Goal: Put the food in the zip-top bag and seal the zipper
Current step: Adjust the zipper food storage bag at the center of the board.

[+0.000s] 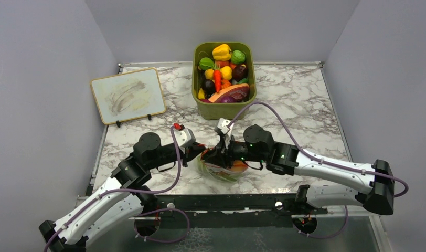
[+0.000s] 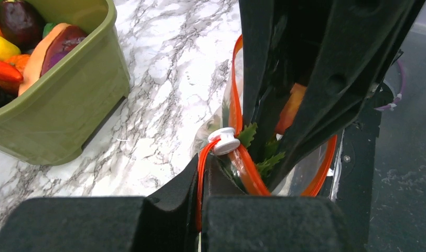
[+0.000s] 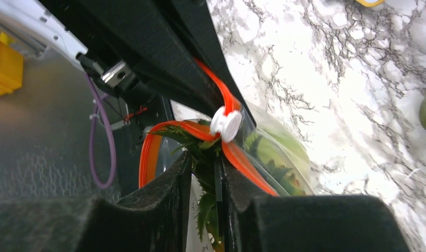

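The clear zip-top bag (image 1: 224, 171) stands on the marble between my two grippers, near the front edge. Its orange-red zipper (image 2: 236, 94) gapes open, and the white slider (image 2: 224, 140) sits at the end beside my left gripper (image 2: 204, 184), which is shut on the strip. My right gripper (image 3: 203, 168) reaches into the bag's mouth. A green leafy top (image 3: 205, 210) sits between the right fingers, which are closed narrowly around it. A light-green ball (image 3: 276, 149) shows through the plastic.
An olive-green bin (image 1: 224, 108) full of toy produce stands behind the bag. A small whiteboard (image 1: 128, 95) leans at the back left. The black front rail (image 1: 226, 202) runs just below the bag.
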`<state>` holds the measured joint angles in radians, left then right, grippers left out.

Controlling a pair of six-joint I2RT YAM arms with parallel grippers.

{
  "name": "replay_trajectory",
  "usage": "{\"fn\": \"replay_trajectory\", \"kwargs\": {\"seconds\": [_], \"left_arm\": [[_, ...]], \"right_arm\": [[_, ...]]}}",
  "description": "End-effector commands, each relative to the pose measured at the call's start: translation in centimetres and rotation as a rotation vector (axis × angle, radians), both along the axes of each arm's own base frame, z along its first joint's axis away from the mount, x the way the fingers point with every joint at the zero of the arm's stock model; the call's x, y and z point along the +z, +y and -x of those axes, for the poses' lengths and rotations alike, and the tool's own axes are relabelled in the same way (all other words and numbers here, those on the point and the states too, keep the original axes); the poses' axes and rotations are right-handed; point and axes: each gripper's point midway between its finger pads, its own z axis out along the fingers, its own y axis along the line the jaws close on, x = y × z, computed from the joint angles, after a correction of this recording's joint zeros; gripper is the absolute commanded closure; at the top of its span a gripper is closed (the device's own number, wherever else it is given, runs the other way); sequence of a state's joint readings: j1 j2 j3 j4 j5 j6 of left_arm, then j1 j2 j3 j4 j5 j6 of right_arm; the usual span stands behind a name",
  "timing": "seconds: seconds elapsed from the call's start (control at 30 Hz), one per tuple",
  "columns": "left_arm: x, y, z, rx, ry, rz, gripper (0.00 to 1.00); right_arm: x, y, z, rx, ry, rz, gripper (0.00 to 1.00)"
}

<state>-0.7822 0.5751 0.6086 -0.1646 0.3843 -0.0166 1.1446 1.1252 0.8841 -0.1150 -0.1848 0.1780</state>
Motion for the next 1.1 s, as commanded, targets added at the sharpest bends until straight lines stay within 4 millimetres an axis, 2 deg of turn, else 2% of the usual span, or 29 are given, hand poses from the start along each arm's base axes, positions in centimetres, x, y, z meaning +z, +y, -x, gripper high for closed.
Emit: {"fn": "replay_trajectory", "kwargs": {"seconds": [0.0,0.07,0.2,0.4,0.5,0.6,0.73,0.87,1.07], "left_arm": [[4.9,-0.9,1.4,-0.082,-0.049,0.137,1.0],[5.3,-0.7,1.6,-0.081,-0.054,0.133,1.0],[6.2,0.2,1.5,-0.057,-0.092,0.092,1.0],[5.7,1.1,0.2,0.016,-0.107,0.004,1.0],[5.5,1.9,-0.6,0.079,-0.1,-0.013,1.0],[6.0,2.3,-0.9,0.11,-0.106,-0.017,1.0],[6.3,2.5,-1.5,0.141,-0.106,-0.02,1.0],[5.9,2.9,-1.8,0.17,-0.101,-0.028,1.0],[8.3,2.8,-0.2,0.108,-0.146,0.052,1.0]], "right_arm": [[-2.5,1.3,-1.9,-0.106,0.042,0.037,0.82],[-4.7,1.1,-2.5,-0.165,0.098,0.114,0.85],[-9.8,-0.7,-3.4,-0.308,0.194,0.297,0.89],[-13.8,-4.2,-3.9,-0.458,0.23,0.387,0.93],[-14.3,-5.9,-3.8,-0.505,0.234,0.447,0.93],[-13.9,-7.4,-3.9,-0.529,0.206,0.482,0.93],[-13.8,-8.6,-3.8,-0.529,0.183,0.551,0.93],[-14.3,-8.6,-3.4,-0.487,0.181,0.578,0.93],[-16.0,-8.2,-2.8,-0.439,0.197,0.622,0.93]]}}
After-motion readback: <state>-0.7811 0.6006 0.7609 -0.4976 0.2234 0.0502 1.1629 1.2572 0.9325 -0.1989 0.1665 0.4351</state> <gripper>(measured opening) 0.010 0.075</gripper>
